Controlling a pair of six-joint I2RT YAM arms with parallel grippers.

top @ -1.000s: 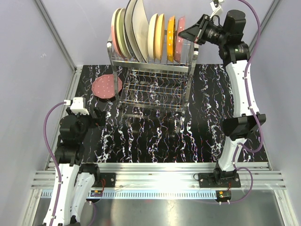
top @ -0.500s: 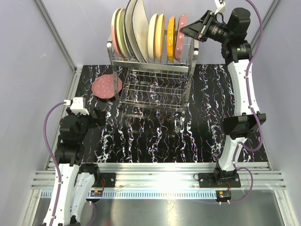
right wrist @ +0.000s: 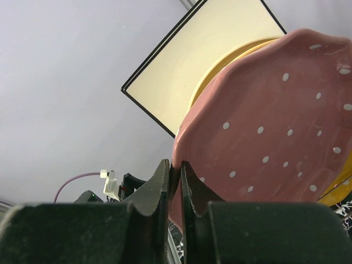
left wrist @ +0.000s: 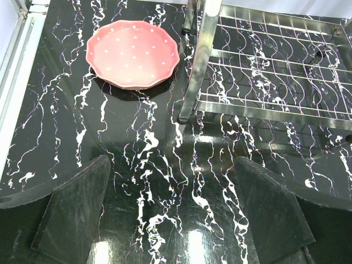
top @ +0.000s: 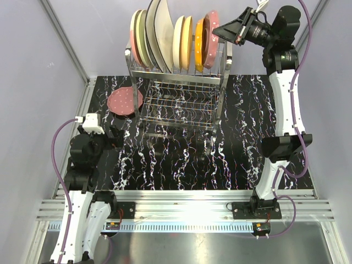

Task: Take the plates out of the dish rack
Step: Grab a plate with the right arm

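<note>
Right gripper [right wrist: 175,165] pinches speckled maroon-pink ceramic plate [right wrist: 264,126] by rim; shallow hold, could swing into orange plate [top: 199,39] beyond fingertips

Pale grey walls [top: 33,55] enclose a black, white-veined tabletop [top: 181,165].

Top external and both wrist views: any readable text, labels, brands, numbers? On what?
None readable in any view.
Pink dotted plate, lying flat: white dots only, no print.
Dish rack: bare chrome, no label.
Arms: no legible marking; base parts too small to read.
</note>
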